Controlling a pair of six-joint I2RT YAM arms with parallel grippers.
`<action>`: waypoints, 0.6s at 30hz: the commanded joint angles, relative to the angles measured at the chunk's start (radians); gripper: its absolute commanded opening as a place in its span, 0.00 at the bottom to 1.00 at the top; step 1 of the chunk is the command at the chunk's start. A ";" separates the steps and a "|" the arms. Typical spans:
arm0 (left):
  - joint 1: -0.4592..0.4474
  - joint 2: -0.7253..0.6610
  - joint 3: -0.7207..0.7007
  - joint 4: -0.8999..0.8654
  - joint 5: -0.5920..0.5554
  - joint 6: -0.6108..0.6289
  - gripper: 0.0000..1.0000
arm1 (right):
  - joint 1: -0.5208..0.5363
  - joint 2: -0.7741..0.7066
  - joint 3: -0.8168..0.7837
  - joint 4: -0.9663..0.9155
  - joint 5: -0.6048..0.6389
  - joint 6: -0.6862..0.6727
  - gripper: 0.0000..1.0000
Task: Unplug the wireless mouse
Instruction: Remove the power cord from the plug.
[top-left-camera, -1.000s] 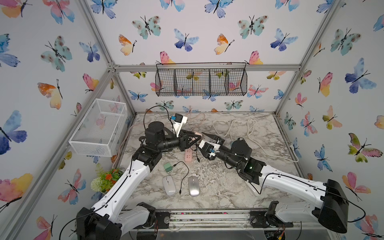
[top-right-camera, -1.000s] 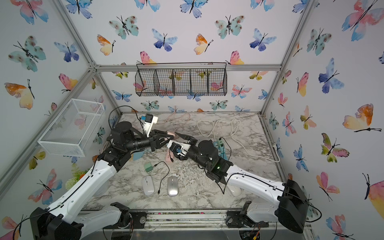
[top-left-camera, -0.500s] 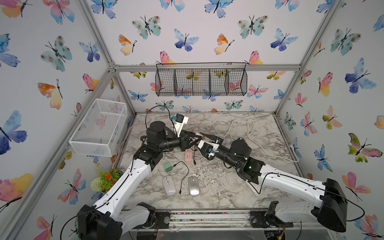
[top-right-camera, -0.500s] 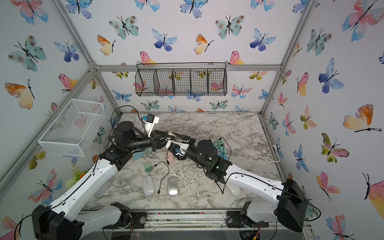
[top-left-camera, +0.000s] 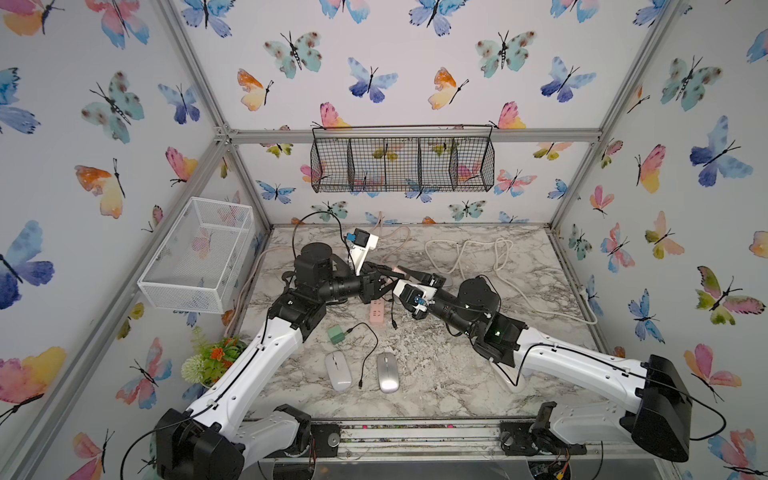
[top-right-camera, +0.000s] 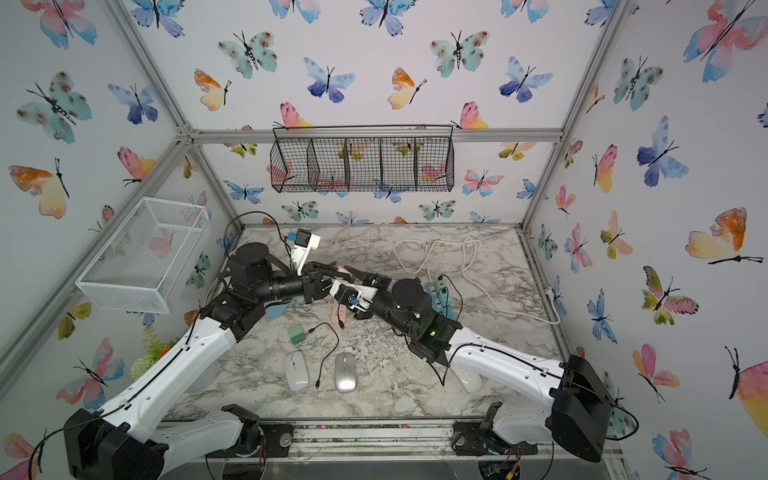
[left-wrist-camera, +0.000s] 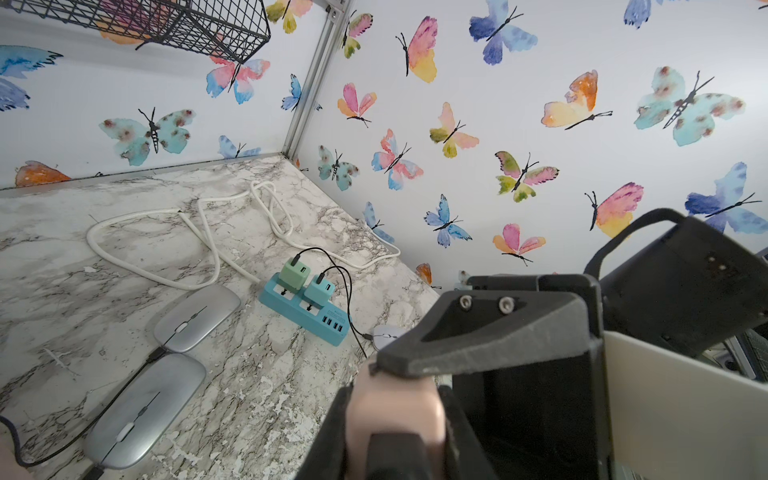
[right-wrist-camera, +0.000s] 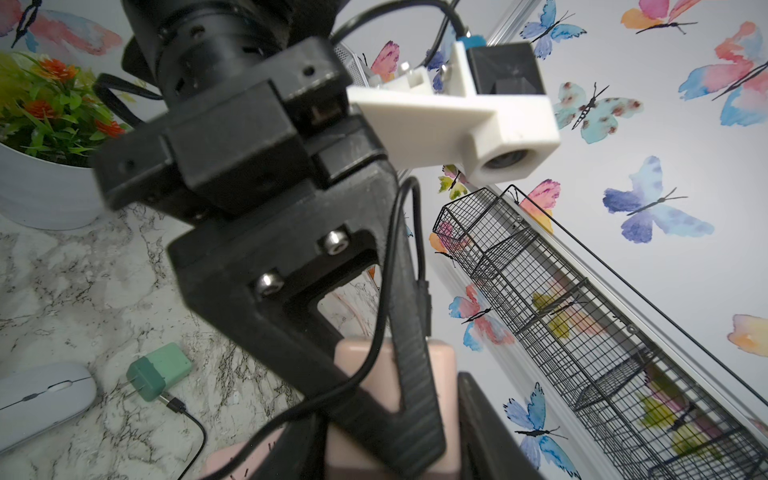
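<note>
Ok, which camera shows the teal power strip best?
The left wrist view: the teal power strip sits in the open, two chargers plugged in. In a top view only part shows beside the right arm. The right wrist view misses it.

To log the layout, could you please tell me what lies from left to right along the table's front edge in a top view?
Plant → white mouse → cable plug → silver mouse.
</note>
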 joint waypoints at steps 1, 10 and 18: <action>-0.007 -0.014 0.007 0.021 -0.002 0.016 0.42 | 0.010 -0.027 -0.005 0.058 0.024 0.057 0.33; -0.006 -0.086 -0.012 0.058 -0.110 -0.006 0.35 | 0.010 -0.050 -0.029 0.059 0.021 0.081 0.31; -0.007 -0.091 -0.006 0.090 -0.094 -0.033 0.27 | 0.010 -0.059 -0.031 0.037 0.005 0.089 0.31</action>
